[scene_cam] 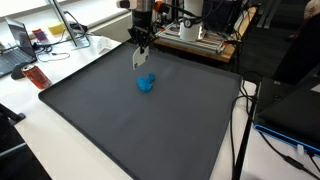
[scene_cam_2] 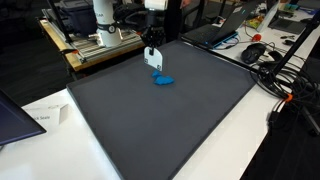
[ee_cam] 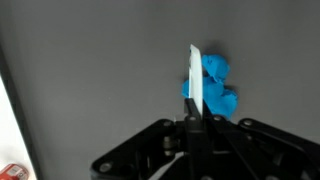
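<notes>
Dark grey mat is seen spread over a white table, and everything else is placed by that mat. Above the mat's far half, the gripper is hung from the arm with its jaws clenched on a thin white card. The card is held upright with its free end pointing down toward the mat. In the wrist view the card is seen edge-on, pinched at its near end by the gripper, with no gap left on either side of it. On the mat, almost directly beneath the card, a small blue object is laid. In the wrist view its two rounded lobes are shown just beside the card's edge. In an exterior view a strip of bare mat is seen between the card and the blue object, so the two are judged apart rather than touching. Beyond the mat's far edge a wooden workbench is stood, and off the mat's side edge cables are strewn.
</notes>
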